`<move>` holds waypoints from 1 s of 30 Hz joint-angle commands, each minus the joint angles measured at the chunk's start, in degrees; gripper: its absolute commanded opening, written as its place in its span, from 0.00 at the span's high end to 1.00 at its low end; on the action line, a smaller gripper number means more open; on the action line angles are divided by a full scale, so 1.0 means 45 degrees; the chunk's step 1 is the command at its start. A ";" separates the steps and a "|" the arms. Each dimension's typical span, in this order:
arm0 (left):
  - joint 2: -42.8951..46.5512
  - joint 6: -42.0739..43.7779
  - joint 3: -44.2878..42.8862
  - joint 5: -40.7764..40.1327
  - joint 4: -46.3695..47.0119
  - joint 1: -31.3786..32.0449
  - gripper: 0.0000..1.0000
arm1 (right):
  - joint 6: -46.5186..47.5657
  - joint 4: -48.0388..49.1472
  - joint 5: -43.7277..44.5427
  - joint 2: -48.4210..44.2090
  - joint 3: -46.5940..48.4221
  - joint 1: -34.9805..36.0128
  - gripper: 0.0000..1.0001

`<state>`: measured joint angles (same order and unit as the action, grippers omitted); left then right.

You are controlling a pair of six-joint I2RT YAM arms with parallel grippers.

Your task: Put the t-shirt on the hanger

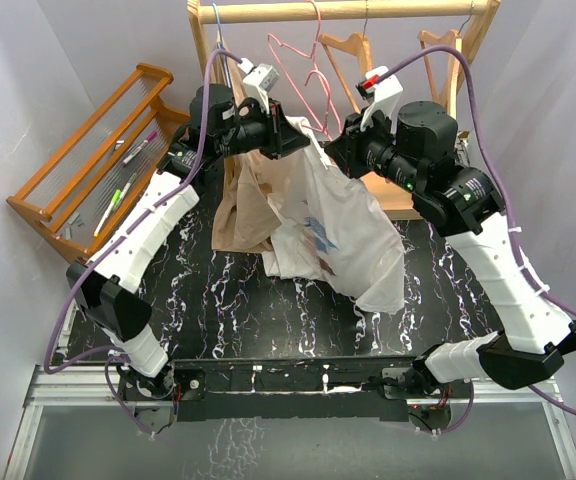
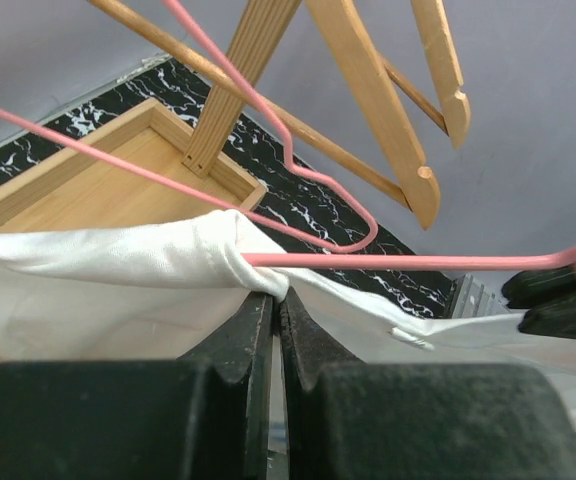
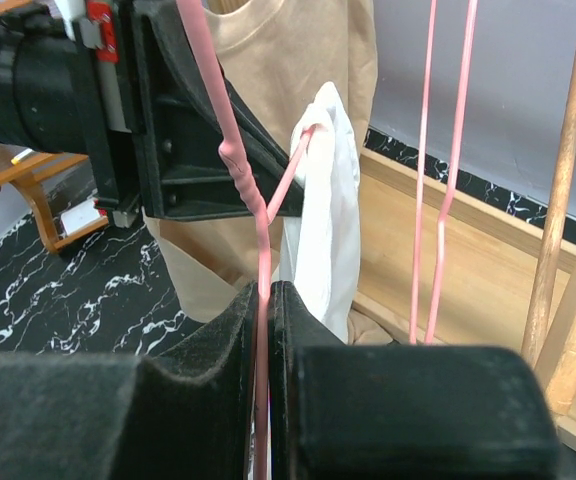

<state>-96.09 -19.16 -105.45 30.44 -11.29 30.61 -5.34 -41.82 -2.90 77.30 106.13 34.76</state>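
The white t-shirt (image 1: pixel 340 228) hangs from between the two grippers above the table, its blue print facing the camera. My left gripper (image 1: pixel 301 132) is shut on a bunched fold at the t-shirt's top edge (image 2: pixel 118 268); in the left wrist view the jaws (image 2: pixel 276 297) pinch the cloth. The pink hanger (image 2: pixel 418 262) runs as a thin wire into that fold. My right gripper (image 1: pixel 334 150) is shut on the hanger (image 3: pixel 234 160), the wire passing between its closed jaws (image 3: pixel 266 292). The t-shirt (image 3: pixel 330 200) drapes over the hanger's far end.
A beige garment (image 1: pixel 240 205) hangs behind the t-shirt at the left. The wooden rack (image 1: pixel 348 10) at the back carries another pink hanger (image 1: pixel 303 65) and light-wood hangers (image 1: pixel 353 48). A wooden crate (image 1: pixel 98 160) with pens stands at the left.
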 commanded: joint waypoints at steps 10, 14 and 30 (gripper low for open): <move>0.1022 0.0617 -0.1597 0.0852 -0.0022 0.0054 1.00 | -0.0180 0.1227 0.0258 -0.0809 -0.0925 0.0019 0.92; 0.0975 0.0510 -0.1782 0.0850 0.0094 0.0052 1.00 | -0.0180 0.1247 0.0326 -0.0877 -0.1114 0.0014 0.92; 0.1051 0.0774 -0.0576 -0.1553 -0.0637 -0.1852 0.23 | 0.0118 0.1384 0.0342 -0.1481 -0.0706 0.0027 0.92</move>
<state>-93.54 -16.49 -106.83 28.34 -13.39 27.14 -5.74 -40.03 -1.61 73.69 100.44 34.76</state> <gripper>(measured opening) 0.767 0.087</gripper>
